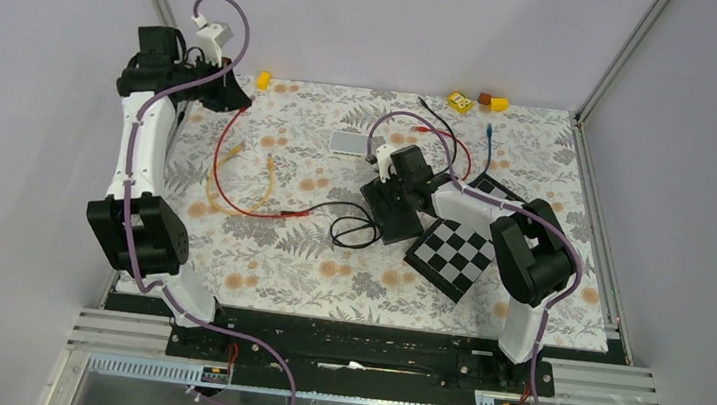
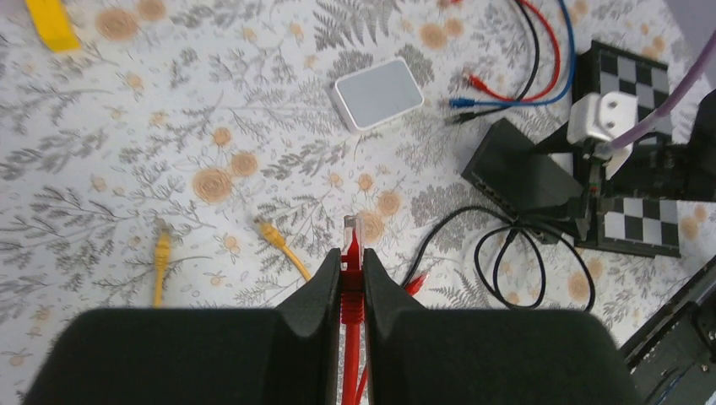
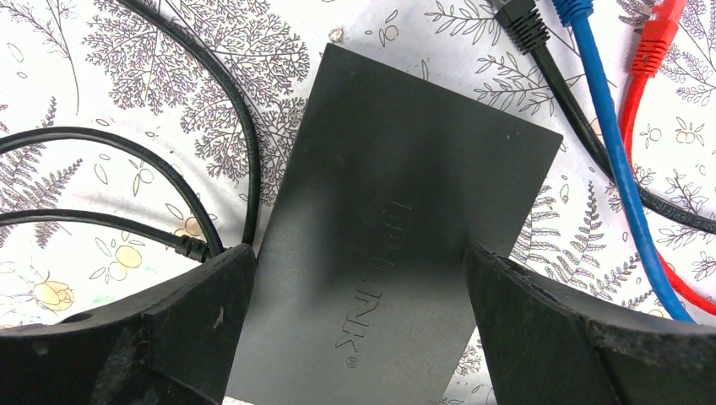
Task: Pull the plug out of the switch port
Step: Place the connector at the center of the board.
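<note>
Closed tight on the red cable (image 2: pixel 351 342), my left claw (image 2: pixel 352 263) hangs near the far left corner of the worktop (image 1: pixel 279 254). The cable's clear-tipped plug (image 2: pixel 352 229) pokes out past my fingertips, out of the port and well apart from the black switch (image 3: pixel 397 219). My right claw (image 3: pixel 359 270) gapes wide, one finger either side of that switch, which lies just right of the worktop's middle.

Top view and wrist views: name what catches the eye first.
The left fingers pinch a red plug, held above the table's far-left corner. Mid-table, the right fingers straddle the black switch, beside a checkerboard.
</note>
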Controlling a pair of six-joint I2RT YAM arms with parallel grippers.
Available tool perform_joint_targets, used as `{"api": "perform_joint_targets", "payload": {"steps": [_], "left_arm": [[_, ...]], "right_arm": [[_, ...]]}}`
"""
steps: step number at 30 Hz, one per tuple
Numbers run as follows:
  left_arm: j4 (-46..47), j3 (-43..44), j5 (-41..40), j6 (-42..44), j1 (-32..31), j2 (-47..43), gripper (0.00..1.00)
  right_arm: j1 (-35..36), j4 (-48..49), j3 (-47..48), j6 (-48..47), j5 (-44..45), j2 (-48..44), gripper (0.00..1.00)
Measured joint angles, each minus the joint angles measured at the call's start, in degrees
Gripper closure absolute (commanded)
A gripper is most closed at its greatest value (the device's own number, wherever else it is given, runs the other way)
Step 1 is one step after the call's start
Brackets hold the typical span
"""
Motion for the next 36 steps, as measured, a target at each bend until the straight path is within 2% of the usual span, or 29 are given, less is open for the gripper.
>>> {"api": "perform_joint_targets", "payload": {"steps": [5,13,18,25,36], "left_arm": [[1.6,4.1,3.6,-4.5,2.7,0.0,1.0],[6.8,4.6,9.3,-14.3,7.9,2.8,1.0],[11.7,2.4,9.7,-17.6,9.9,3.4,1.0],[17.9,-8.2,4.3,-18.4,10.0,3.4,0.96],[24.0,-13.9,-7.8,-15.8,11.4,4.2,0.96]], "right_arm": [[-0.1,0.0,0.0,0.0,-0.1,0.0,0.0],[-0.3,0.0,0.1,0.0,-0.4,0.0,0.0],[-0.8,0.0,0.1,0.0,-1.0,0.0,0.0],[-1.6,-0.2,0.2,0.0,-1.0,0.0,0.0],[-1.6,-0.2,0.2,0.0,-1.0,0.0,0.0]]}}
